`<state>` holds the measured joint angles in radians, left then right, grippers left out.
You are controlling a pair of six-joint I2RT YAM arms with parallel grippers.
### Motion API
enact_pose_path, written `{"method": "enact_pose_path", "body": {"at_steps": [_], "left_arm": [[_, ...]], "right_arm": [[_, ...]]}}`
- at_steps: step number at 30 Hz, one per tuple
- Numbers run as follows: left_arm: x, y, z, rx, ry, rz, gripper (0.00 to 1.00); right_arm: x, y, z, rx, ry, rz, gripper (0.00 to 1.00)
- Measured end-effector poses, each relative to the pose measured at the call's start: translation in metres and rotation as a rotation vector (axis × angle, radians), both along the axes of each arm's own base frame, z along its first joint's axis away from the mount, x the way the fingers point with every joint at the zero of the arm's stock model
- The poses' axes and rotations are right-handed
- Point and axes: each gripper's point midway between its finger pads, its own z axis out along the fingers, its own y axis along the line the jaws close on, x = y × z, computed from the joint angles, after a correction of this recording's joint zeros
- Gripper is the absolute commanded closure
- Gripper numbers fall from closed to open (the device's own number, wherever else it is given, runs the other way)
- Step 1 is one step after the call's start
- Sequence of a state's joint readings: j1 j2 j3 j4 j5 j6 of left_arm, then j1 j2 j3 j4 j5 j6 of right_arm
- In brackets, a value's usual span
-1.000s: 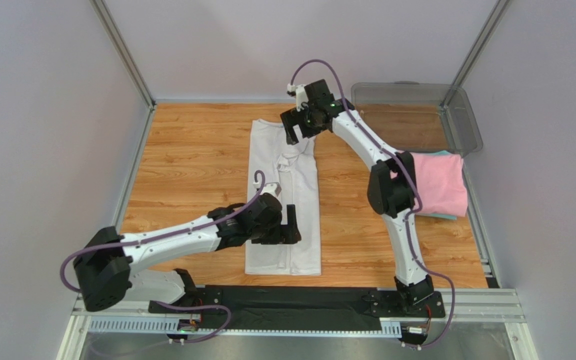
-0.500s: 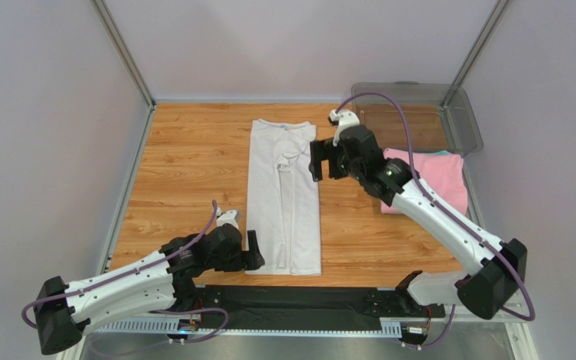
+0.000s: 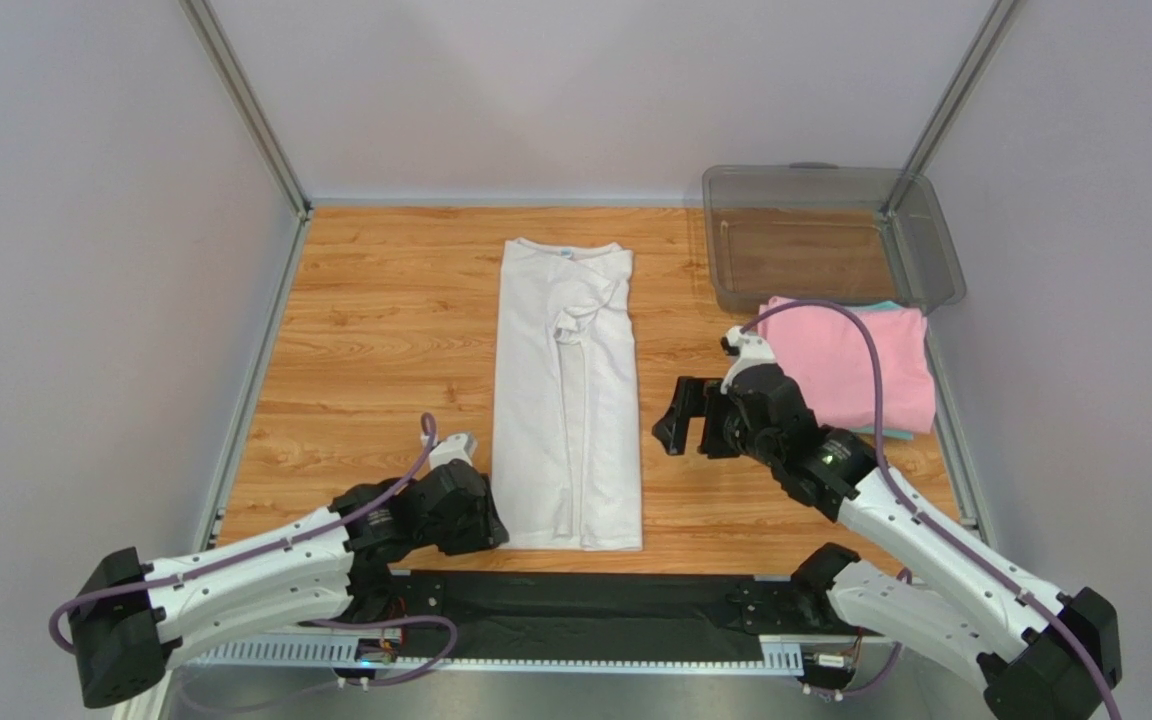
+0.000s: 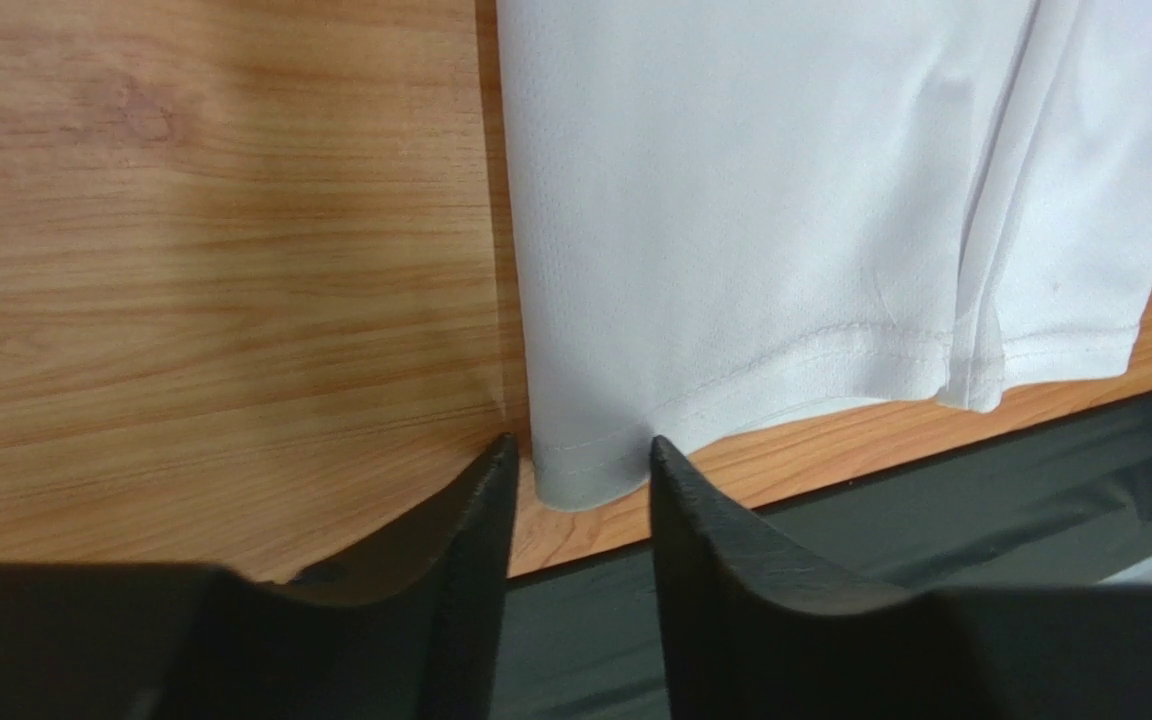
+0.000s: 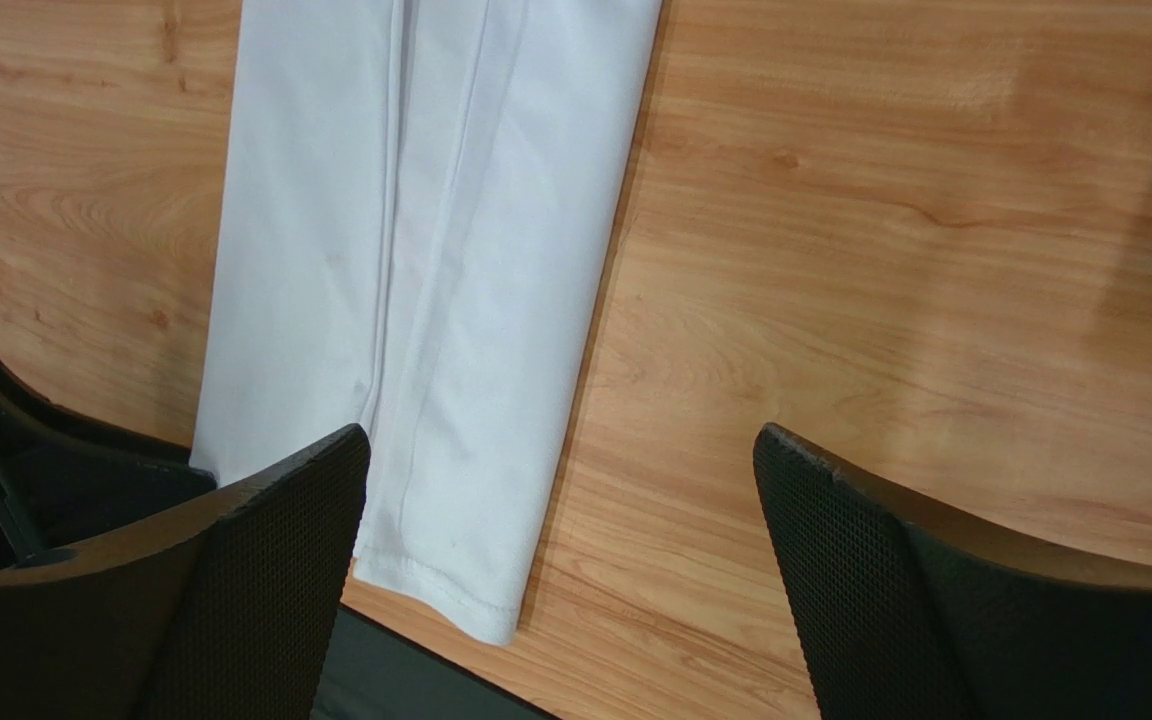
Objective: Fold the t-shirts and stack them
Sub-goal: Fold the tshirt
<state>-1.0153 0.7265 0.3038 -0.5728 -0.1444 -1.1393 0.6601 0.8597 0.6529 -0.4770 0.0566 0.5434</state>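
At hem of white t-shirt (image 3: 567,398), left fingers (image 4: 462,525) narrowed, right fingers (image 5: 868,578) drawn back

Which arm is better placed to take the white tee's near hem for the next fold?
Left. The left gripper straddles the near-left hem corner of the white t-shirt. The right gripper hangs wide open above the table, off the shirt's right edge.

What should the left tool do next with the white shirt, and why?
Probably pinch shut on the near hem corner of the white t-shirt. The left tool has its fingers either side of that corner with a gap between them, so it looks not gripped yet. The right tool hangs wide open over the table beside the shirt's other edge.
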Motion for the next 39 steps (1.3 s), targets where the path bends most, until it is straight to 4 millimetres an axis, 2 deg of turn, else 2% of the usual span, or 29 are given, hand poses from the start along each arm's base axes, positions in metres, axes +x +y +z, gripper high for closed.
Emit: {"method": "enact_pose_path", "body": {"at_steps": [1, 4, 5, 6, 9, 13, 17, 21, 23, 26, 27, 32, 33, 36, 39], "left_arm": [[0.001, -0.001, -0.001, 0.003, 0.001, 0.001, 0.64], [0.002, -0.003, -0.005, 0.014, 0.014, 0.003, 0.85], [0.002, -0.004, -0.006, 0.016, 0.017, 0.004, 0.97], [0.002, -0.005, -0.007, 0.015, 0.020, 0.008, 1.00], [0.003, -0.007, -0.007, 0.010, 0.022, 0.006, 1.00], [0.003, -0.008, -0.006, 0.004, 0.021, 0.004, 1.00], [0.002, -0.008, -0.005, -0.005, 0.020, 0.006, 1.00], [0.001, -0.008, -0.006, -0.012, 0.022, 0.008, 1.00], [0.000, -0.008, -0.006, -0.016, 0.028, 0.008, 1.00], [-0.002, -0.009, -0.006, -0.024, 0.034, 0.006, 1.00], [-0.002, -0.009, -0.006, -0.026, 0.036, 0.005, 1.00], [-0.004, -0.009, -0.005, -0.036, 0.039, 0.002, 1.00], [-0.005, -0.008, -0.005, -0.037, 0.040, 0.001, 1.00], [-0.008, -0.007, -0.006, -0.041, 0.048, -0.004, 1.00], [-0.012, -0.008, -0.006, -0.047, 0.067, -0.011, 1.00]], "right_arm": [[-0.005, 0.002, -0.007, -0.001, 0.019, 0.010, 0.00], [-0.023, 0.006, -0.030, -0.021, 0.091, 0.053, 0.01], [-0.028, 0.006, -0.038, -0.032, 0.120, 0.061, 0.01], [-0.035, 0.010, -0.042, -0.040, 0.139, 0.086, 0.03], [-0.053, 0.020, -0.053, -0.059, 0.186, 0.149, 0.03], [-0.087, 0.043, -0.069, -0.104, 0.248, 0.277, 0.05], [-0.118, 0.053, -0.096, -0.195, 0.330, 0.370, 0.13], [-0.133, 0.054, -0.120, -0.287, 0.393, 0.400, 0.22], [-0.134, 0.061, -0.120, -0.296, 0.394, 0.408, 0.25], [-0.135, 0.069, -0.121, -0.303, 0.393, 0.422, 0.44], [-0.137, 0.069, -0.122, -0.308, 0.396, 0.424, 0.55], [-0.138, 0.067, -0.125, -0.319, 0.405, 0.417, 0.77], [-0.138, 0.067, -0.125, -0.319, 0.406, 0.417, 0.83], [-0.139, 0.067, -0.124, -0.313, 0.414, 0.415, 0.92], [-0.146, 0.069, -0.123, -0.293, 0.436, 0.433, 0.96]]}}
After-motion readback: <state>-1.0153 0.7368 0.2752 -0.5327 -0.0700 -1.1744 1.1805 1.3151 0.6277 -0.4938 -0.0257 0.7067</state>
